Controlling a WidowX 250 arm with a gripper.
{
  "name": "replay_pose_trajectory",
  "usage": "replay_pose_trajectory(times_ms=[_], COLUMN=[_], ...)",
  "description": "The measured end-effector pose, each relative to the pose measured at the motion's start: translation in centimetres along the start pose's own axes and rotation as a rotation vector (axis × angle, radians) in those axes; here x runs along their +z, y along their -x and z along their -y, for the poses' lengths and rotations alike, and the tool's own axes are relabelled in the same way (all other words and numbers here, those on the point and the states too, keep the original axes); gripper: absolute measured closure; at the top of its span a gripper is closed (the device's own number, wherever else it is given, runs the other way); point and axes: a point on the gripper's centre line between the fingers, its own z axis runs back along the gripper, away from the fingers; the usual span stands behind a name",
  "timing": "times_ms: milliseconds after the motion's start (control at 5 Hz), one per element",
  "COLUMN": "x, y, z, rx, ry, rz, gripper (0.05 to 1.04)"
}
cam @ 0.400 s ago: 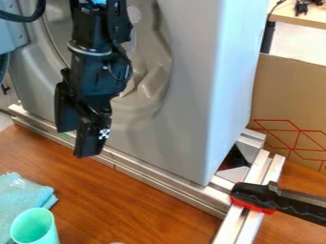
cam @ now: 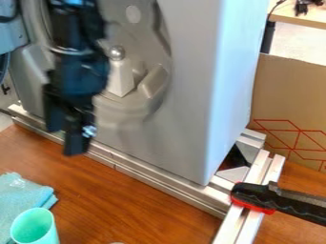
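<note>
My claw (cam: 65,142), fingers apart and holding nothing, hangs before the gray molded panel (cam: 185,105). The mint-green cup (cam: 35,226) is at lower left on the wooden table (cam: 146,205), beside the light-blue cloth (cam: 22,196).

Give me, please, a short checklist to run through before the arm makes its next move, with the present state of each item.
1. Gripper away from the green cup: ok, the cup is well below it in the picture.
2. Gripper not touching the metal rail: cannot tell, it overlaps the rail in the view.
3. Cup upright: ok, its mouth faces up.
4. Cup free of the blue cloth: cannot tell, the cup hides where they would meet.
5. Black and red clamp away from the gripper: ok, it is at the right edge.
</note>
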Motion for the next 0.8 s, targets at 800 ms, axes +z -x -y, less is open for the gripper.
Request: replay_pose_trajectory(times_ms=[800], x=[-6.3], y=[5.3], z=[-6.5], rx=[0.212], ry=[0.090], rz=[-0.057], gripper=[0.083])
